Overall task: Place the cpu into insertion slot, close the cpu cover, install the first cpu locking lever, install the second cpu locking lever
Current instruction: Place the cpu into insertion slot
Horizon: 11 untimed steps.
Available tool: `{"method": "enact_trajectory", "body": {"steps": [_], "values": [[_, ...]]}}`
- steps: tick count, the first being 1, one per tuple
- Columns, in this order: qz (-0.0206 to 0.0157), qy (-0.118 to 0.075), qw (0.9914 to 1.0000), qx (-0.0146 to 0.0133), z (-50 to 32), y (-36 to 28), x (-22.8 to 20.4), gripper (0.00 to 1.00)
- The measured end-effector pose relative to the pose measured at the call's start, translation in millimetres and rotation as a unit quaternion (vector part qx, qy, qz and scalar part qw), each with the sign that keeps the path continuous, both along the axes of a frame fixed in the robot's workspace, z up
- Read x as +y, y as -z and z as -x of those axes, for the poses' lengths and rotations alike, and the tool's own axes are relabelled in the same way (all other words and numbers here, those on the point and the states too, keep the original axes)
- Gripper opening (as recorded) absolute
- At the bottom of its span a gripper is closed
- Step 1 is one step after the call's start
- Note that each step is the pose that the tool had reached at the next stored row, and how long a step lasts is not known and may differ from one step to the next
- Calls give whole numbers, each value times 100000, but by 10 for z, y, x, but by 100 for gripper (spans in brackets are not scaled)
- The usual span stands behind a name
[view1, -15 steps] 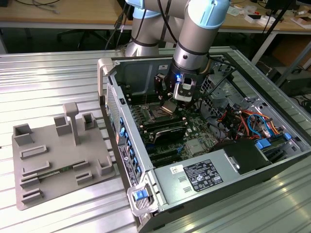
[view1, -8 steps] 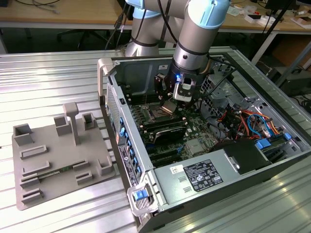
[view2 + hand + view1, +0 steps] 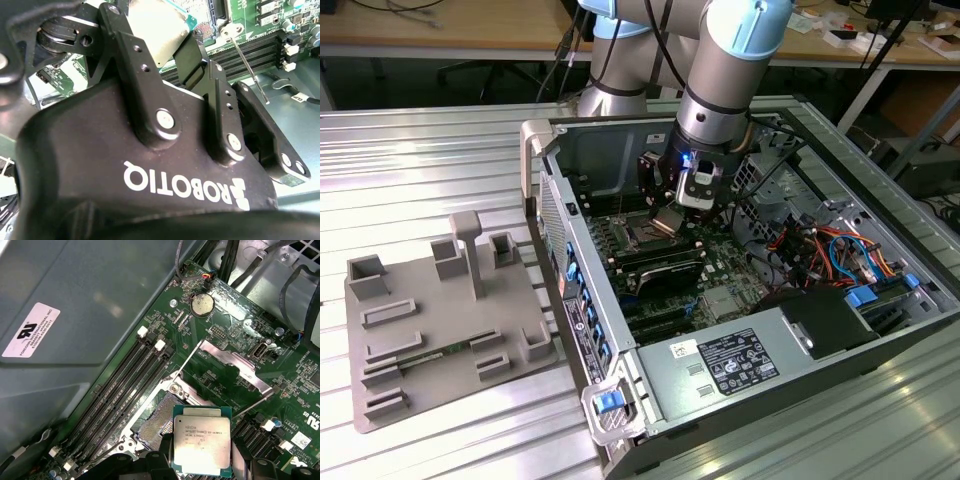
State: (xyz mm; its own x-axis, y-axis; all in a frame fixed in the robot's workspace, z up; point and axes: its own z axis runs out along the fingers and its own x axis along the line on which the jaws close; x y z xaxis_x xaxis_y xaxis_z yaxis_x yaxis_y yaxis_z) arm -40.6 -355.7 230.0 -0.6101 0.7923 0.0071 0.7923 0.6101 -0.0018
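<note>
cpu [image 3: 201,440] in hand [image 3: 669,216], insertion slot [image 3: 152,423] open beneath, memory slots [image 3: 119,390] alongside

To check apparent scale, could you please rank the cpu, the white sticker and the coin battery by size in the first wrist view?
1. the cpu, though being nearest the camera enlarges it
2. the white sticker
3. the coin battery, clearly smallest
</note>
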Motion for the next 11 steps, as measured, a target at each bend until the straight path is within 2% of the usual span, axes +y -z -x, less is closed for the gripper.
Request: {"method": "enact_trajectory", "body": {"steps": [11], "values": [[0, 545, 99999, 1, 0, 2, 0, 55]]}}
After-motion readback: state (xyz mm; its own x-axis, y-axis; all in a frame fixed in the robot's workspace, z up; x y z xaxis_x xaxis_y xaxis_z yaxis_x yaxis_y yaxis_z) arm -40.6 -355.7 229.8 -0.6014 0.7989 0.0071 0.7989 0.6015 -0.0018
